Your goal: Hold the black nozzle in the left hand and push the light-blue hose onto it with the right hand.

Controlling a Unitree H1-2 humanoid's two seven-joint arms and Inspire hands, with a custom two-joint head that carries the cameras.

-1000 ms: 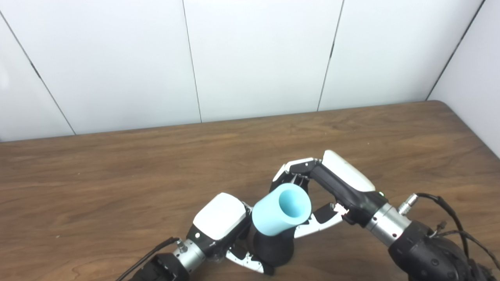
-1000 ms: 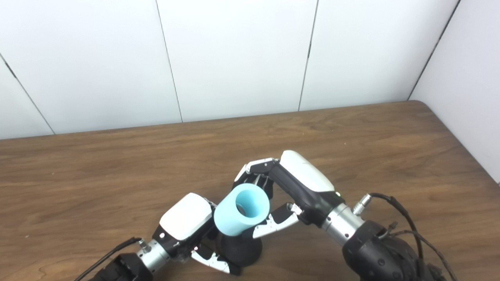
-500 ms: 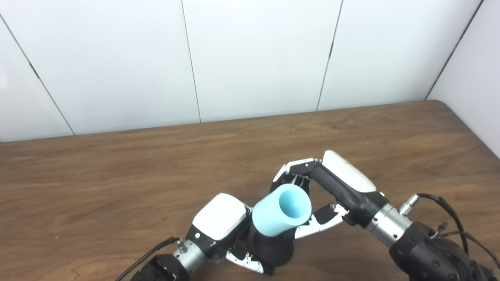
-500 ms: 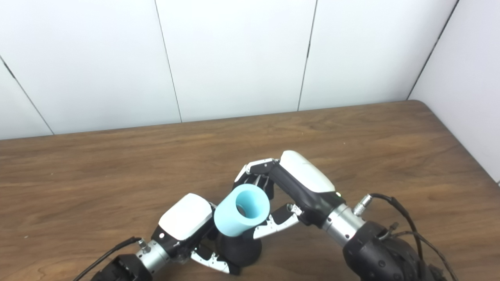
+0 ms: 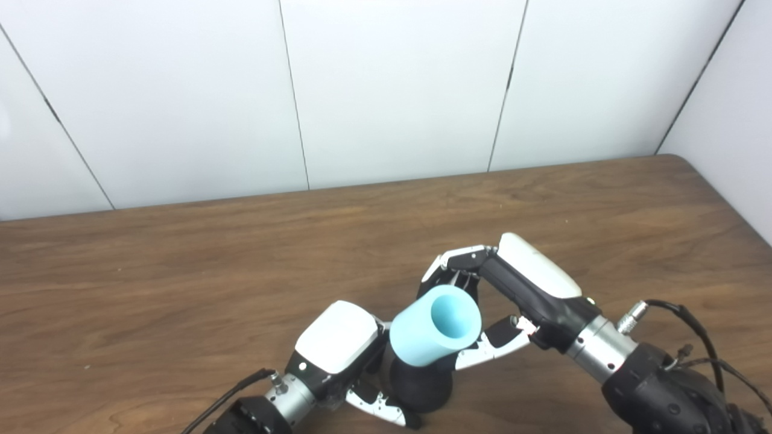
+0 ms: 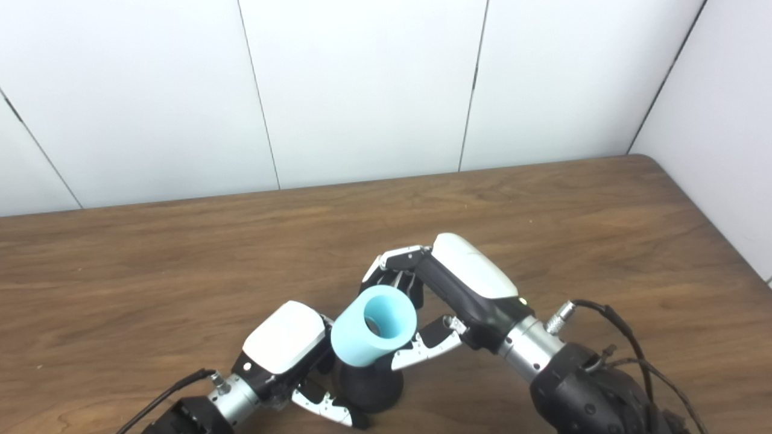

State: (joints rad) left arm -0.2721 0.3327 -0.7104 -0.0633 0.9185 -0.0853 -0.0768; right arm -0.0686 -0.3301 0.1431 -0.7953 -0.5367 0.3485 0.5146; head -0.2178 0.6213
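While both hands grip centrally, table point(image 5: 603, 199) edges stay well apart.

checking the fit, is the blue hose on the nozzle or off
On: the hose sits tilted over the black nozzle, whose top is hidden inside it.

The light-blue hose point(image 5: 435, 326) is a short, thick, smooth tube tilted up and to the right, its open mouth facing the camera. Its lower end sits over the black nozzle point(image 5: 420, 389), whose flared base stands near the tabletop's near edge.
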